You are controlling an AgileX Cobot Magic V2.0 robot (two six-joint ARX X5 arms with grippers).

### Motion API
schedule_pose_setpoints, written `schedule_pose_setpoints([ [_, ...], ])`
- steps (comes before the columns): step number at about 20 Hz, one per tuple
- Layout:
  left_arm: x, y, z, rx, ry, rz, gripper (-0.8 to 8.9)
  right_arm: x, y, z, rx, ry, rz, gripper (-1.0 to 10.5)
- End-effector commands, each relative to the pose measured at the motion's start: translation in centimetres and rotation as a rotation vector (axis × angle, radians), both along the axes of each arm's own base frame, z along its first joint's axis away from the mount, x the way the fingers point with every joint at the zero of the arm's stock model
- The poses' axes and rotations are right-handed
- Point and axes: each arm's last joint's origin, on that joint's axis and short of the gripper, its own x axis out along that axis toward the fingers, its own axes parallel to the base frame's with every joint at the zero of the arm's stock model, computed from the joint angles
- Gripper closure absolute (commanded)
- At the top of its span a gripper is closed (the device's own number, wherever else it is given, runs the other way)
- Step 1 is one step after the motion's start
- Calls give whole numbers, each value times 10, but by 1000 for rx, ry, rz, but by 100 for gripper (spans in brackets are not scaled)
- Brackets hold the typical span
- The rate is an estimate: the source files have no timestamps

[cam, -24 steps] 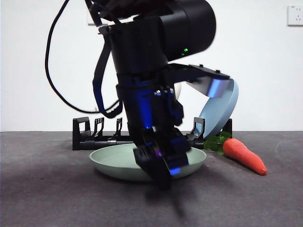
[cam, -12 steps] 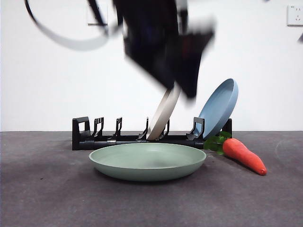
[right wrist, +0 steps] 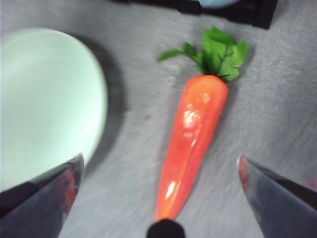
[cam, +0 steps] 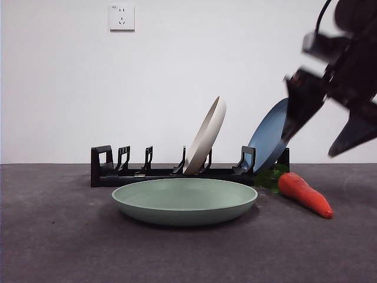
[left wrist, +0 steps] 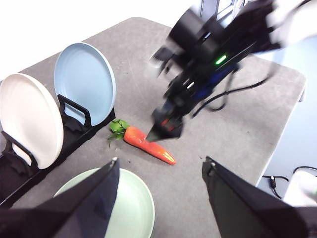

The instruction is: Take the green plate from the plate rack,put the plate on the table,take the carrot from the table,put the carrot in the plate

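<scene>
Your green plate [cam: 185,200] lies flat on the table [cam: 59,247] before the plate rack [cam: 118,171]; the carrot [cam: 305,194] lies just beside its rim. Your right gripper [right wrist: 158,198] hangs above the carrot, jaws spread wide; your left gripper [left wrist: 161,198] waits high, jaws also apart. Close off-centre and the tapered body may squirt sideways; descend carelessly and a jaw could clip the blue plate [cam: 268,141].

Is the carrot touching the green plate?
Apart. The right wrist view shows a strip of bare table between the carrot and the green plate.
</scene>
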Motion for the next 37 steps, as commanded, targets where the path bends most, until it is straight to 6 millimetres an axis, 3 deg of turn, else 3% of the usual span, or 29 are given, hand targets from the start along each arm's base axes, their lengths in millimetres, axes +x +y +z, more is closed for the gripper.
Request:
schedule_pose_setpoints([
  [1, -2, 3, -2, -4, 33, 10, 526, 12, 10, -17, -51, -13, -17, 287],
  [7, -4, 5, -7, 29, 81, 23, 526, 32, 19, -45, -90, -43, -66, 324],
  [11, -4, 5, -6, 27, 81, 26, 526, 36, 20, -57, -111, -26, -81, 490],
  [16, -4, 5, -7, 28, 81, 28, 526, 38, 20, -58, -84, -26, -106, 736],
  [22, -4, 5, -7, 28, 81, 28, 526, 37, 20, -63, -79, 10, -125, 741],
  [26, -4, 5, -7, 30, 82, 28, 526, 37, 20, -65, -78, 18, -130, 950],
  [29, -4, 5, -7, 32, 83, 29, 526, 37, 20, -65, -78, 18, -130, 958],
  [31, -4, 5, -7, 32, 83, 29, 526, 34, 20, -60, -81, 29, -128, 958],
  [34, -4, 5, -7, 32, 82, 30, 526, 20, 28, -36, -41, 13, -64, 958],
  [37, -4, 5, -7, 32, 82, 31, 526, -3, 53, -7, 4, -27, 39, 958],
])
